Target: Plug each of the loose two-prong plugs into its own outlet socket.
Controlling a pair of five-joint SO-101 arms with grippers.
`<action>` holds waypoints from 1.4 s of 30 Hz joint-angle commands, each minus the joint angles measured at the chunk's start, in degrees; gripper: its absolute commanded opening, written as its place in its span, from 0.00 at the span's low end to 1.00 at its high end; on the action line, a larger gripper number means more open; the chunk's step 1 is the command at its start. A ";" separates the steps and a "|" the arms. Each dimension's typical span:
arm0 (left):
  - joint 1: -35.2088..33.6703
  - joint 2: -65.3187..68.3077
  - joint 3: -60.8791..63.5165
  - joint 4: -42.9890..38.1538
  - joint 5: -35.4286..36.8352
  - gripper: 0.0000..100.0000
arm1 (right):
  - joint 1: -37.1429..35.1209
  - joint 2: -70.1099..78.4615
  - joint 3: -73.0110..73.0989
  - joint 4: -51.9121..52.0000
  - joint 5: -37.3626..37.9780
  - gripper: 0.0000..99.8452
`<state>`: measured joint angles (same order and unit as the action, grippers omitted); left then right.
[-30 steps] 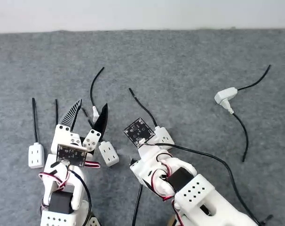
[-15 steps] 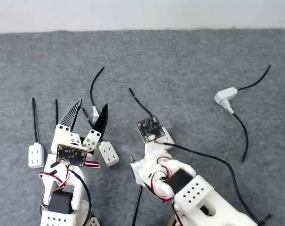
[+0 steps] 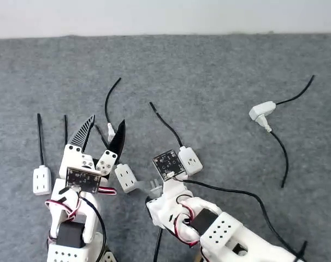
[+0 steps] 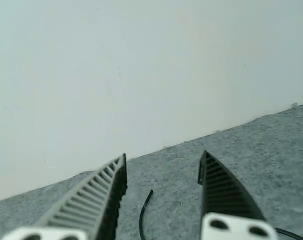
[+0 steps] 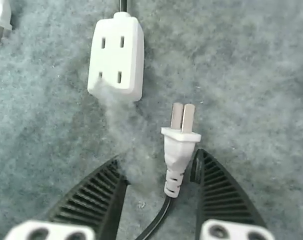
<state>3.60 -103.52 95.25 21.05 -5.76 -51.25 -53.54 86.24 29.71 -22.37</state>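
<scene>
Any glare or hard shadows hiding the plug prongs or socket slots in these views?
High view: even light, faint shadows under the cords, no glare. Right wrist view: outlet slots and plug prongs show plainly, though a pale haze lies over the carpet between them. Left wrist view: flat light on the wall, no glare.

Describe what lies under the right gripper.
A white two-prong plug lies on the grey carpet between the open fingers of the right gripper. Its black cord continues beneath the gripper, covered.
</scene>
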 commanded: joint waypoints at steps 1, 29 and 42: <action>0.35 -0.88 -0.22 -1.85 0.44 0.22 | -0.57 -0.48 -1.49 -1.27 -0.79 0.18; 0.26 -0.88 -0.48 -1.67 0.44 0.22 | 0.04 -0.40 0.35 -1.71 -0.88 0.18; 0.26 -0.88 -0.57 -1.67 0.44 0.22 | 1.63 -0.40 1.23 -4.18 -0.88 0.18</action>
<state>3.60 -103.52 95.25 21.05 -5.76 -50.55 -53.54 88.00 26.64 -22.55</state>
